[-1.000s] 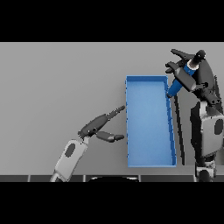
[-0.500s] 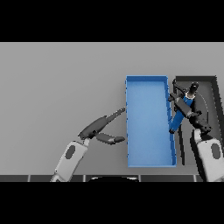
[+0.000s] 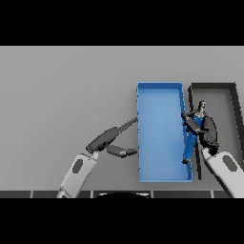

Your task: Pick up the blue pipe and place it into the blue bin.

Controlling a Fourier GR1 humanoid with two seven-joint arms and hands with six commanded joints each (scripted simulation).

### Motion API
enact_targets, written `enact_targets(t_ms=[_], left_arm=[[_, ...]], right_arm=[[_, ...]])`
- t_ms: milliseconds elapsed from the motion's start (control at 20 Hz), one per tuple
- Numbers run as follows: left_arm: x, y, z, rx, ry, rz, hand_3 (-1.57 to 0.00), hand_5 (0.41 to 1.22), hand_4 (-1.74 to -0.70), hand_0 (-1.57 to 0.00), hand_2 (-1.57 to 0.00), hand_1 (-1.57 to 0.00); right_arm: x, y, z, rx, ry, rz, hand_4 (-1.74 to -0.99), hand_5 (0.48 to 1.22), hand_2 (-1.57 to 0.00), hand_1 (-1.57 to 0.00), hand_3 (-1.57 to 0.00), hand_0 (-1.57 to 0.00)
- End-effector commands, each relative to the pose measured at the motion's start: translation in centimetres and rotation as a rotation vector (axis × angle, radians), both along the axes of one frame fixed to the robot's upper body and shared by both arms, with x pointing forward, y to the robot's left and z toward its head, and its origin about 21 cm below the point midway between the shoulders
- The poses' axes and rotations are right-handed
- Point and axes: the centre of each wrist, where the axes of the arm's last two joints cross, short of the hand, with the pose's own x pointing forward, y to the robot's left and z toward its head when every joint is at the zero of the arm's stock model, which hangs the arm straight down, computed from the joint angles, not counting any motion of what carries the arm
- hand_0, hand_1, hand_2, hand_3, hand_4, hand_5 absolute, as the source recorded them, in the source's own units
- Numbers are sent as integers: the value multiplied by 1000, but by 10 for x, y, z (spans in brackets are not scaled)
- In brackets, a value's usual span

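Observation:
The blue bin (image 3: pixel 159 90) is a long open box standing right of centre in the head view. My right hand (image 3: pixel 206 129) hangs over the bin's right wall with its fingers curled round the blue pipe (image 3: pixel 190 143), a short blue tube that points down along that wall; only part of it shows below the hand. My left hand (image 3: pixel 107 139) lies open on the table just left of the bin, fingers stretched toward the bin's left wall and thumb spread below them.
A dark grey bin (image 3: pixel 224 88) stands directly right of the blue one, its near part hidden by my right arm. Bare grey table spreads to the left and behind.
My right hand has come down and toward me with the pipe, from above the dark bin's far end to the blue bin's right wall. The left hand has barely moved.

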Motion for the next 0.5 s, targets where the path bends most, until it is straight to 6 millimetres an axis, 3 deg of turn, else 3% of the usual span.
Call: enact_targets(t_ms=[0, 100, 200, 350, 450], left_arm=[[0, 0, 0, 0, 0, 0, 1, 422, -878, 1, 1, 1], [0, -1, 0, -2, 0, 3, 1, 427, -878, 1, 1, 1], [-1, 0, 1, -8, -3, 3, 1, 430, -879, 1, 1, 1], [-1, 1, 2, -9, 2, 1, 1, 428, -886, 1, 1, 1], [-2, 2, 2, -14, -2, -1, 1, 426, -886, 1, 1, 1]], right_arm=[[0, 0, 0, -5, 0, 14, -1503, 1221, -856, -855, -504, -937], [0, -3, -5, -35, 56, 38, -1337, 1221, -548, -547, -322, -599], [0, -4, -12, -86, 135, 89, -1219, 1137, -350, -350, -206, -383], [3, 0, -8, -200, 206, 198, -1110, 979, -179, -179, -105, -196], [0, 0, -14, -209, 251, 205, -1078, 898, -114, -114, -67, -125]])
